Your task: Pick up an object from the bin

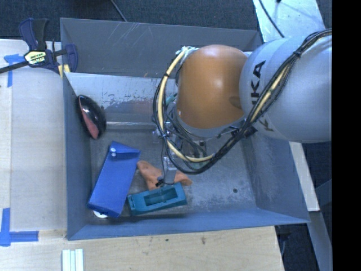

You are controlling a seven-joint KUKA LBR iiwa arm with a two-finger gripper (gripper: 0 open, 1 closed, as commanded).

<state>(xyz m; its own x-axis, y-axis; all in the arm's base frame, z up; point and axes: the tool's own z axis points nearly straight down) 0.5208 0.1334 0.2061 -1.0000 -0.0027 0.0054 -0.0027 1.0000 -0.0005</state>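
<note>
Orange lump — arm steep, directly overhead

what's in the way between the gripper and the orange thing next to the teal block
Nothing visible. The gripper is down over the orange thing, near the bin's front wall. The teal block lies just in front of it and the blue box on its other side, both beside it, not over it.
</note>
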